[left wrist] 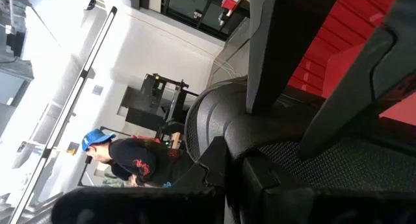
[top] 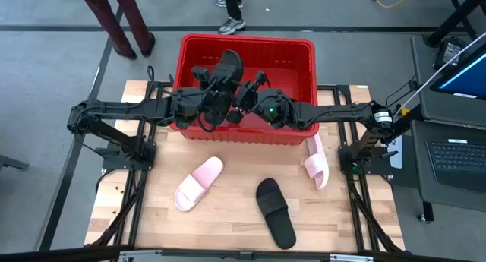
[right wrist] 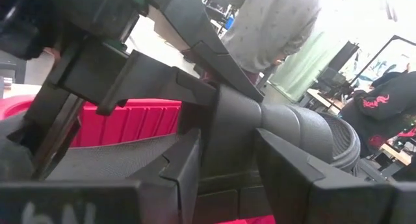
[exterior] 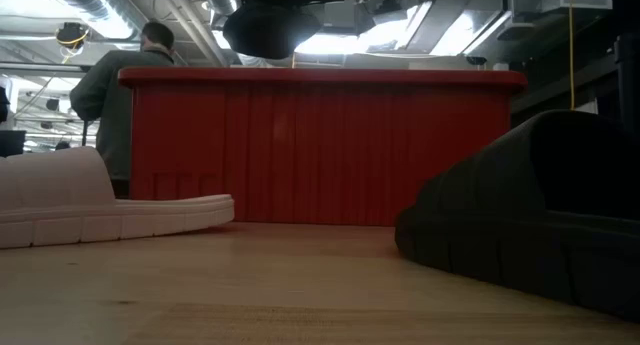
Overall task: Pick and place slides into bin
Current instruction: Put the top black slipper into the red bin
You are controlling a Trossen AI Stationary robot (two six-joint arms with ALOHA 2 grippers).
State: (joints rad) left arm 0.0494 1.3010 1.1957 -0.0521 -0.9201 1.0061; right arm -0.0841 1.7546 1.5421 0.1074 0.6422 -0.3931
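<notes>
Bin (top: pixel 292 58): my large red plastic basket with ribbed sides, standing upright at the table's far edge.

Black slide (top: pixel 225 69): wide strap, raised over the bin's left half, above the rim.

Black slide (top: pixel 275 212): flat on my table, sole down, near the front, right of centre.

Pale pink slide (top: pixel 199 182): flat, lying aslant, left of that black one.

Pale pink slide (top: pixel 317 161): tipped on its side, by the bin's right front corner.

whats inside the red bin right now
My left hand holds a black slide over the bin. Its visible floor looks bare; the arms hide the rest.
</notes>
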